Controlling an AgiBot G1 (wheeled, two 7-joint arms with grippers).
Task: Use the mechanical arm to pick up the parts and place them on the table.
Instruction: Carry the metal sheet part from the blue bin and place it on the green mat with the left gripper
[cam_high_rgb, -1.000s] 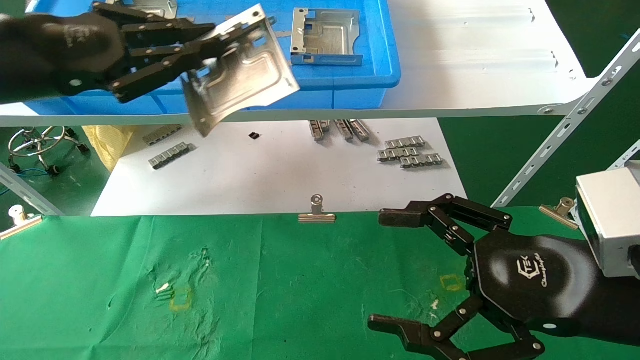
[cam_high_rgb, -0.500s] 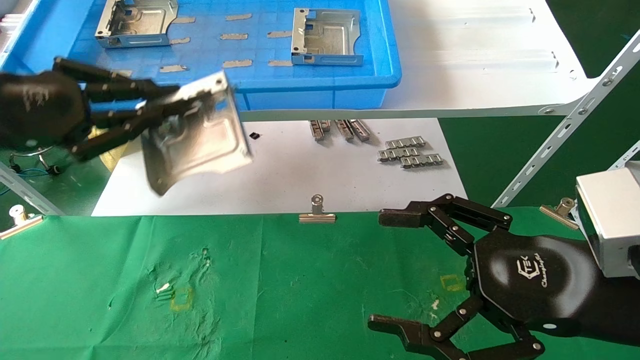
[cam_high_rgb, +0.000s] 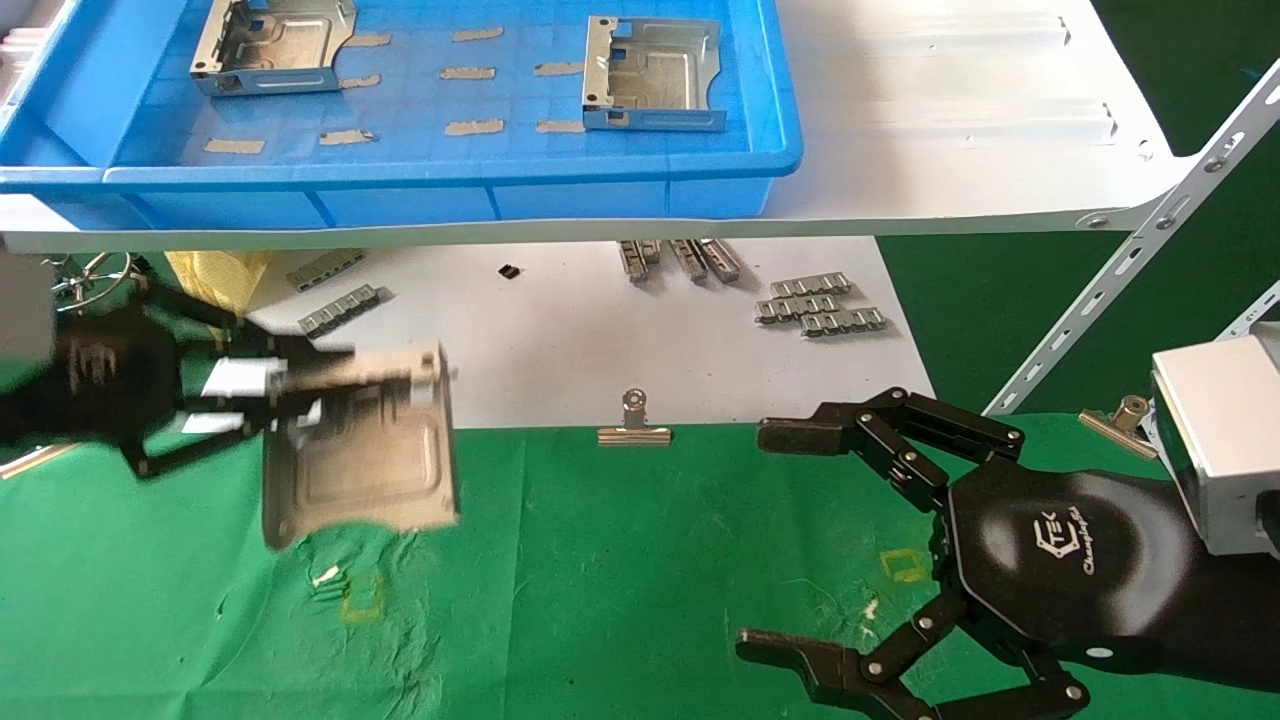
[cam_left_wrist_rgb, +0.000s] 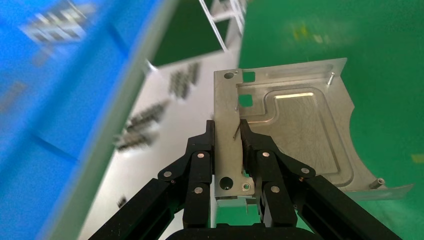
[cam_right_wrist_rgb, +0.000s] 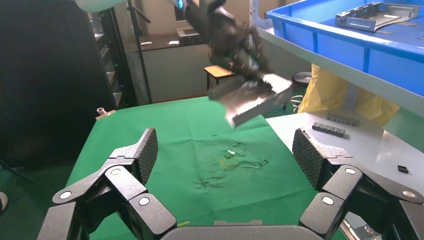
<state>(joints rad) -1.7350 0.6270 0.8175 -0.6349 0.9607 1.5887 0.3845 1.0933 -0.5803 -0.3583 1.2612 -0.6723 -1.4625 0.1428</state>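
The left hand (cam_high_rgb: 300, 400), pinching a bracket (cam_high_rgb: 365, 465), has dropped from the bin (cam_high_rgb: 400, 180) at upper left toward the green bench (cam_high_rgb: 640, 580), so release looks near.

Bright, even light is glaring off the white shelf board (cam_high_rgb: 950, 100), while motion blur is smearing the left hand (cam_high_rgb: 250, 400) and its bracket (cam_high_rgb: 360, 465).

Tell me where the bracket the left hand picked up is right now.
Head view, left side: the bracket hangs in the left gripper, above the green table's back edge.
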